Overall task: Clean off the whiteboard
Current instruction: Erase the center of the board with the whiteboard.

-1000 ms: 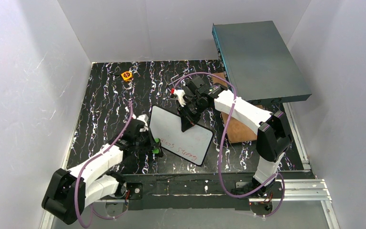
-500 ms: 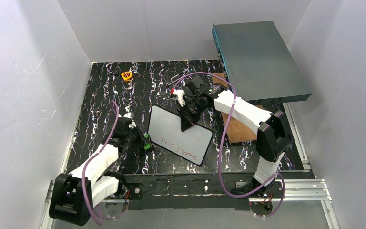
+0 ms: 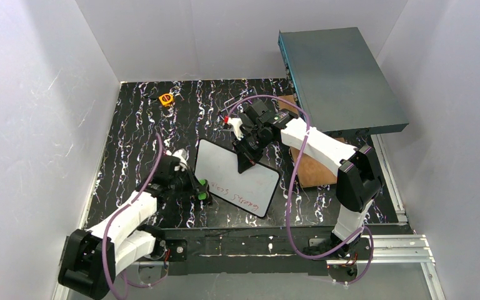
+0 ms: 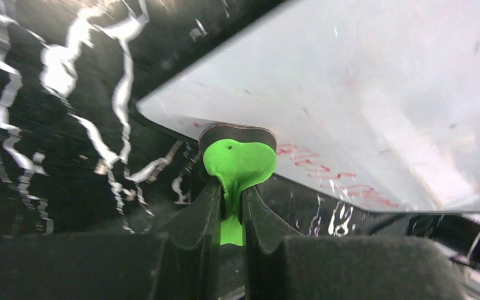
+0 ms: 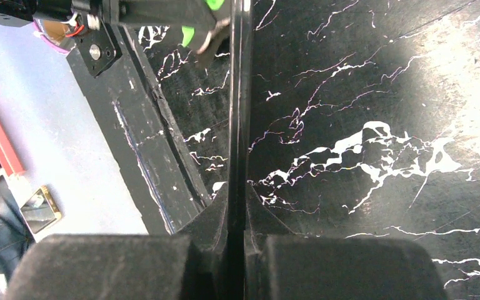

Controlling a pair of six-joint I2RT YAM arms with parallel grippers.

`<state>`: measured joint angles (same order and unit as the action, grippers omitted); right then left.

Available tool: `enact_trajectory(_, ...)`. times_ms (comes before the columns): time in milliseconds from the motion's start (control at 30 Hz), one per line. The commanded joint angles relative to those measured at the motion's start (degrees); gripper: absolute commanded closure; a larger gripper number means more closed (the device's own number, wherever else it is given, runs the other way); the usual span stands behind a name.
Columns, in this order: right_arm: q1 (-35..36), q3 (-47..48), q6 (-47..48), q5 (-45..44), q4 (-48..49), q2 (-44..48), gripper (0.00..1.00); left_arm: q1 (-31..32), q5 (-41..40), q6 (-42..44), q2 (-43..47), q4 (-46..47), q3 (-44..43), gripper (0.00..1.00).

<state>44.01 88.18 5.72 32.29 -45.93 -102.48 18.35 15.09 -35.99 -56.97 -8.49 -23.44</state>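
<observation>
- The whiteboard [image 3: 240,181] sits near the middle of the table [image 3: 131,125], a little toward 6 o'clock. Its long edges run from 10 o'clock to 4 o'clock. In the left wrist view it looks propped at a tilt, not flat.
- The right pincer [image 3: 248,159] is closed tight on the thin black frame at the board's 12 o'clock edge. The right wrist view shows that frame edge-on between the two fingers.
- The left pincer [image 3: 195,186] is closed on the stalk of a green eraser [image 4: 237,164]. The eraser's black felt face touches the board near its 9 o'clock corner.
- Red writing [image 4: 331,178] runs along the 6 o'clock edge, starting just beside the eraser. The rest of the surface looks clean (a few faint smears aside).
- The board is probably light, stiff and glossy, so I expect it would slide or tip under a push. The frame is the place to hold it, never the white face, and a grip opposite the wiped edge suits that.
- The felt is soft and likely needs firm, flat pressure. Hard strokes toward 3 o'clock could twist the board in the right pincer's narrow hold.
- A grey-teal metal box [image 3: 340,78] sits at 2 o'clock, and a wooden board [image 3: 315,172] lies near the whiteboard at 3 o'clock.
</observation>
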Motion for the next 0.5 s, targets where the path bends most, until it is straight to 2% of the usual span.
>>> enact_trajectory(0,0.90,0.48,-0.18,6.15,0.05,1.14,0.99,5.81,0.21,-3.15,-0.28,-2.16,1.62,1.00)
enact_trajectory(100,0.90,0.10,-0.20,5.97,0.27,1.45,0.99,6.61,-2.23,-4.76,-1.30,-2.33,1.50,1.00)
enact_trajectory(233,0.90,-0.46,-0.14,5.77,0.65,1.97,0.99,5.80,-9.91,-4.59,0.46,-6.28,-0.73,1.00)
enact_trajectory(367,0.90,-0.55,-0.09,5.85,0.67,2.08,0.99,-2.68,-9.79,-3.60,0.89,-6.55,-1.39,1.00)
enact_trajectory(467,0.89,-0.64,-0.02,5.73,0.68,2.24,0.99,-5.36,-9.28,-2.39,-0.94,-6.28,-2.57,1.00)
